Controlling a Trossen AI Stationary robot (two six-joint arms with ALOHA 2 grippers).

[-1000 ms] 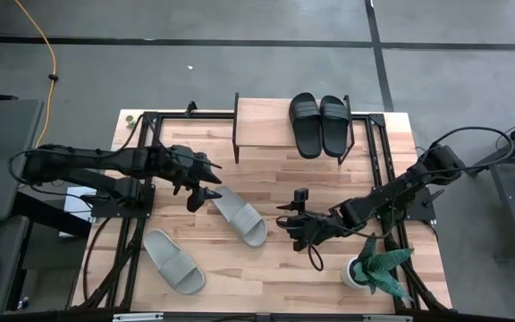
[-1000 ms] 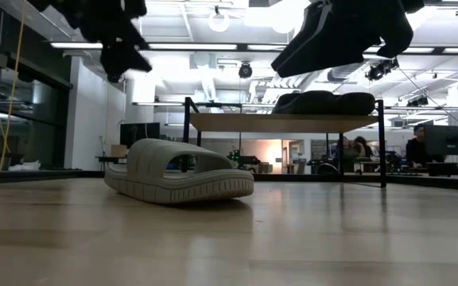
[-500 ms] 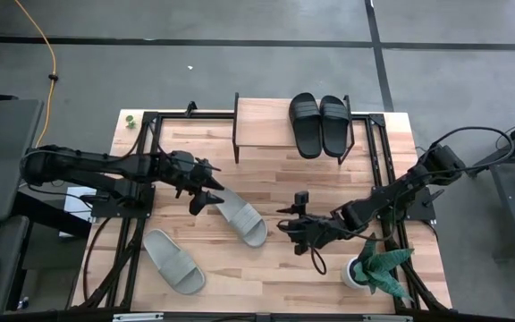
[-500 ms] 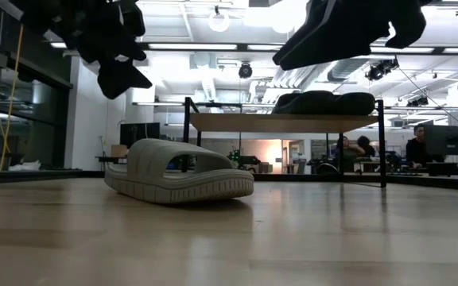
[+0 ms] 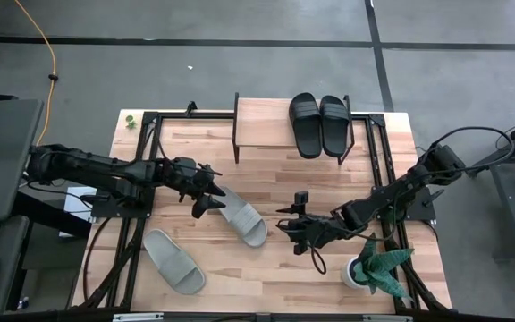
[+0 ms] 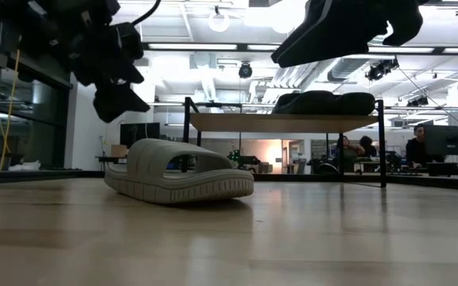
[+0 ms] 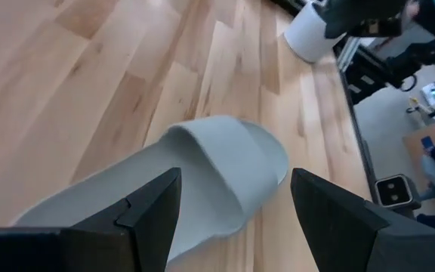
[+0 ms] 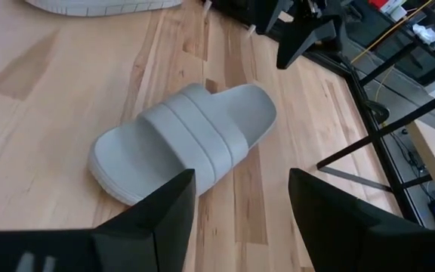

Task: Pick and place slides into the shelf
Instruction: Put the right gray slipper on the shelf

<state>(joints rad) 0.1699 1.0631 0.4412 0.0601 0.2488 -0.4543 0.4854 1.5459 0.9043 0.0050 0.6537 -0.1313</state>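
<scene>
One pale grey-green slide (image 5: 240, 216) lies sole-down mid-table, also seen in the low view (image 6: 178, 171). My left gripper (image 5: 206, 193) hangs open just above its heel end. In the left wrist view the fingers straddle the slide's footbed (image 7: 202, 177) without touching it. My right gripper (image 5: 284, 224) hovers open to the slide's right and faces it (image 8: 187, 140). A second grey-green slide (image 5: 173, 260) lies near the table's front left. Two black slides (image 5: 319, 123) rest side by side on the shelf (image 5: 261, 122).
A white pot with a green plant (image 5: 370, 271) stands at the front right corner, close in front of my right arm. Black frame rails (image 5: 141, 143) run along both sides of the table. Bare board remains on the shelf's left half (image 5: 257, 116).
My left gripper has come down and moved slightly toward the table's right, closing in on the heel end of the middle grey-green slide; its fingers stay open. The slide has not moved.
</scene>
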